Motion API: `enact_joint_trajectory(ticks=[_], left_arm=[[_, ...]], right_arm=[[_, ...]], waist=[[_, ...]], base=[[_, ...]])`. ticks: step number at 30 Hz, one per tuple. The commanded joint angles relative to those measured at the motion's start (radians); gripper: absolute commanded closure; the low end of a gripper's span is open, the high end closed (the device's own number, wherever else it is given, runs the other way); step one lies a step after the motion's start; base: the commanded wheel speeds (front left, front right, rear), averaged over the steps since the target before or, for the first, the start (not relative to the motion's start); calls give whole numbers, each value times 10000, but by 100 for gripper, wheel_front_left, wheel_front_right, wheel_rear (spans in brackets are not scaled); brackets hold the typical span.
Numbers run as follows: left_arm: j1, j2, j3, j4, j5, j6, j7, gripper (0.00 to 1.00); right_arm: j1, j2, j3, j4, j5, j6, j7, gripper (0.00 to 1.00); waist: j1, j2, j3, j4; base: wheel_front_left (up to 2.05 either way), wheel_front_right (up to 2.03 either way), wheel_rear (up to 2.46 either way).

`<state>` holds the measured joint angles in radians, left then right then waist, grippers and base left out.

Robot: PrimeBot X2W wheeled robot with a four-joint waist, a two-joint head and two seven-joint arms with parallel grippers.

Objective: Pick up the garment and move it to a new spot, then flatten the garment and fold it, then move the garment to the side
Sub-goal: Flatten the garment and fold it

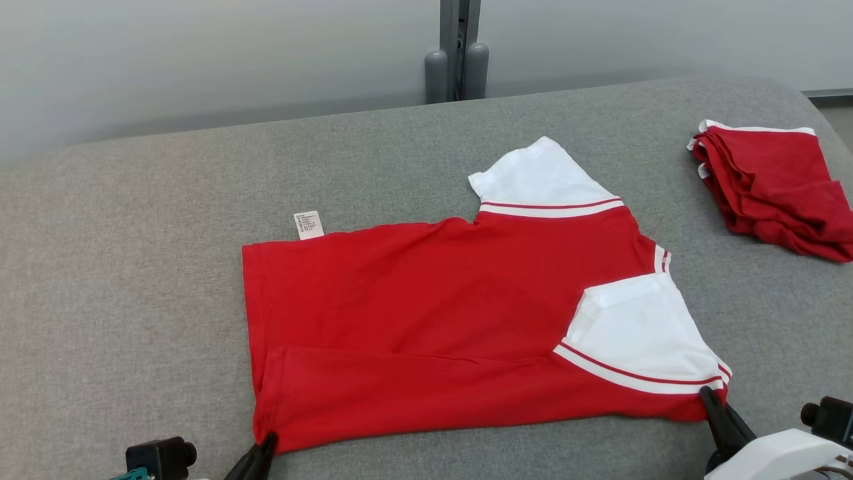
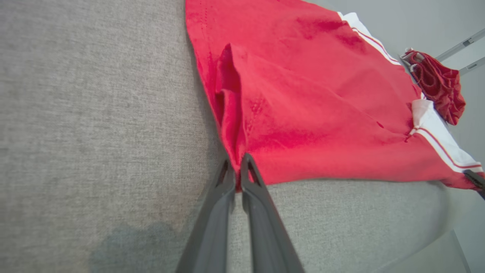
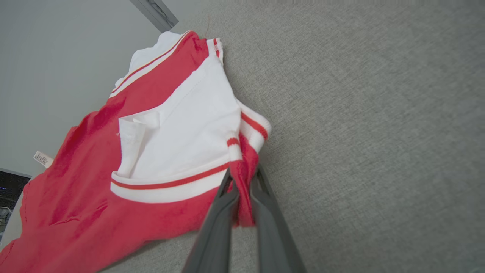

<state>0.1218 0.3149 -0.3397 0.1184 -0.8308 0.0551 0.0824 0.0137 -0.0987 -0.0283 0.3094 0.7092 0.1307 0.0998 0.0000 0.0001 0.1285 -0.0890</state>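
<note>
The garment [image 1: 433, 307] is a red shirt with white sleeves and red-striped cuffs, spread across the grey table [image 1: 133, 267] with its near long edge folded over. My left gripper [image 1: 266, 441] is shut on the garment's near left hem corner; in the left wrist view my left gripper [image 2: 238, 163] pinches that red corner [image 2: 265, 125]. My right gripper [image 1: 705, 395] is shut on the near right corner by the white sleeve [image 1: 640, 333]. The right wrist view shows my right gripper [image 3: 242, 176] clamped on red fabric just below the striped cuff [image 3: 235, 146].
A second red garment [image 1: 773, 190] lies folded at the table's far right edge, seen as a red bundle [image 2: 439, 83] in the left wrist view. A white care label [image 1: 308, 225] sticks out from the shirt's far edge. A grey post [image 1: 456, 60] stands behind the table.
</note>
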Motion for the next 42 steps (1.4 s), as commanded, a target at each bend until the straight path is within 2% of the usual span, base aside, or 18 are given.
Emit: enact_joint_trajectory(ticks=[1, 2, 3, 5, 6, 7, 16, 23, 25, 28, 31, 42], left_arm=[[98, 97, 54, 6, 32, 89, -28, 100], [96, 100, 82, -7, 15, 105, -43, 99], [107, 99, 105, -28, -34, 118, -28, 79], [143, 132, 145, -102, -83, 131, -22, 42], [163, 149, 161, -152, -85, 136, -29, 4], [195, 166, 176, -211, -114, 147, -19, 0], [294, 641, 643, -736, -7, 446, -129, 0], [-1255, 1225, 716, -614, 578, 473, 99, 0], [-1922, 1216, 613, -416, 747, 472, 215, 0], [-2961, 1256, 397, 111, 1118, 429, 389, 0], [-3976, 995, 84, 845, 1308, 257, 572, 0], [-7156, 911, -778, 4511, 2323, 7, 1217, 0]], right_arm=[[106, 20, -148, -147, -138, 3, 122, 100], [140, 60, -202, -237, -211, 3, 159, 100], [166, 96, -259, -321, -271, 3, 217, 92], [252, 157, -392, -485, -386, 3, 259, 52], [304, 183, -463, -569, -432, 3, 285, 12], [350, 218, -512, -643, -470, 3, 312, 0], [563, 298, -1259, -1273, -903, 3, 308, 0], [44, -183, -1385, -1976, -1825, 3, 143, 0], [-240, -295, -1262, -2116, -2128, 3, 123, 0], [-707, -375, -868, -2187, -2368, 3, 178, 0], [-1136, -443, -433, -2177, -2455, 3, 220, 0], [-2431, -1003, 1328, -1934, -2042, 3, 149, 0]], waist=[[0, -1, -6, -19], [0, -1, -6, -25], [0, -1, -7, -26], [0, -1, -3, -30], [0, -1, 5, -33], [0, -1, 15, -37], [0, -1, 79, -112], [0, -1, 147, -213], [0, -1, 230, -283], [0, -1, 425, -359], [0, -1, 673, -402], [0, -1, 1559, -700]], base=[[0, 0, 0], [0, 0, 0], [0, 0, 0], [0, 0, 0], [0, 0, 0], [0, 0, 0], [0, 0, 0], [0, 0, 0], [0, 0, 0], [0, 0, 0], [0, 0, 0], [0, 0, 0]])
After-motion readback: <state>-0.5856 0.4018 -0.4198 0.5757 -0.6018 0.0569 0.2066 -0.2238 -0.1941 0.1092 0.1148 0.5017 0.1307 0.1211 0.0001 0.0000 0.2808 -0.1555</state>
